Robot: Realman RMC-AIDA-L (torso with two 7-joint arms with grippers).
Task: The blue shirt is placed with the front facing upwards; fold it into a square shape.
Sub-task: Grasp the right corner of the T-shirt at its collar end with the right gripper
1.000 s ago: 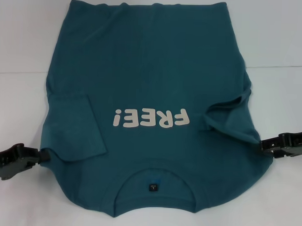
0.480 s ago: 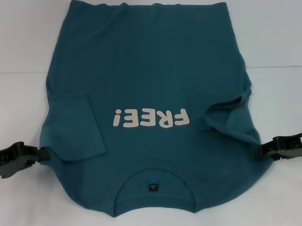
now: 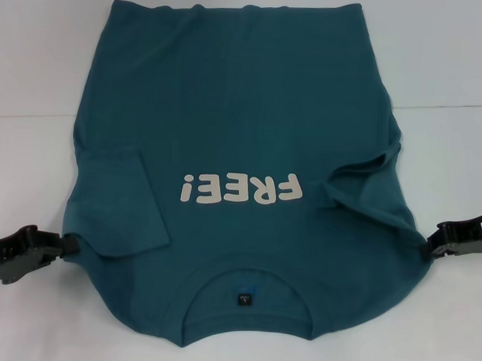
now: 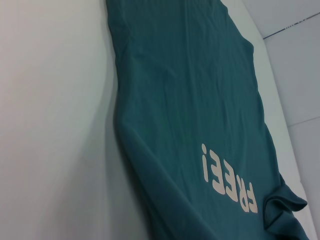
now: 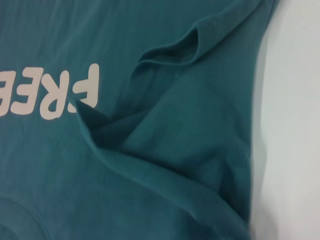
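the left gripper [image 3: 64, 244] is sitting low on the white counter [image 3: 39, 62] at the left shoulder edge of the blue shirt [image 3: 243, 109], its tip meeting the cloth right where the left sleeve [image 3: 121, 204] is lying folded in over the body; its fingers are pinching the fabric. it looks to be placed there because that outer corner is the natural point to take hold of for a side fold.

the blue shirt is lying flat in the middle of the counter, front up, collar [image 3: 245, 295] and small black tag [image 3: 243, 299] nearest the robot, hem at the far side, so the cream "free!" lettering [image 3: 241, 188] is reading upside down in the head view. the left sleeve is lying neat and flat. the right sleeve [image 3: 367, 189] is also turned inward but is bunching into a raised ridge beside the lettering, as the right wrist view shows [image 5: 190, 100].

the right gripper [image 3: 434, 244] is at the opposite shoulder edge, level with its partner and just touching the fabric; the state of its fingers is not clear. with both sleeves in, the mirrored placement suggests a two-handed lift of the collar end toward the hem is the step in hand, and the rumpled right sleeve may make that side fold thicker.
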